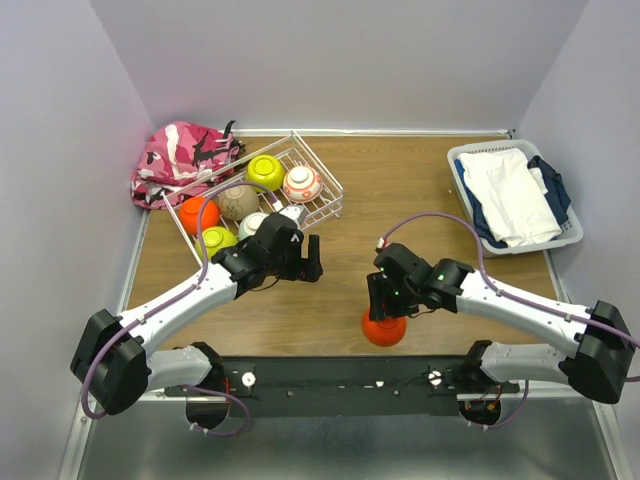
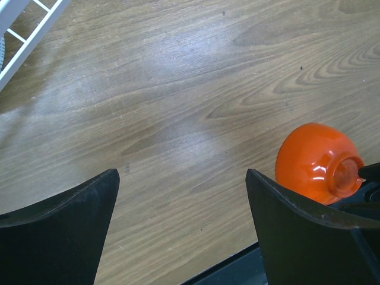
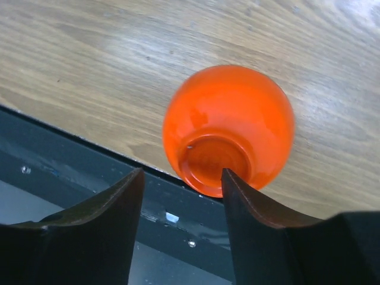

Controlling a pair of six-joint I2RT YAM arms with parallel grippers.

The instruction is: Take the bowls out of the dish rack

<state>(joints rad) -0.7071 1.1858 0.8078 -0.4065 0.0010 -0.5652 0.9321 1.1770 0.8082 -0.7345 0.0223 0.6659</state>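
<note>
Since the orange bowl (image 3: 228, 127) sits upside down at the near edge of the table (image 1: 400, 180) beneath your right gripper (image 3: 183, 172), jaws closing, that pick-up looks under way. Steer your left gripper (image 2: 181, 172), wide open and empty, to the bowls (image 1: 265, 170) left in the rack (image 1: 320, 165).

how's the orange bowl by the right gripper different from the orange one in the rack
The loose orange bowl lies upside down on the table, below the right gripper. The racked orange bowl sits in the dish rack, left corner, partly crossed by a cable. Same colour, similar size.
</note>
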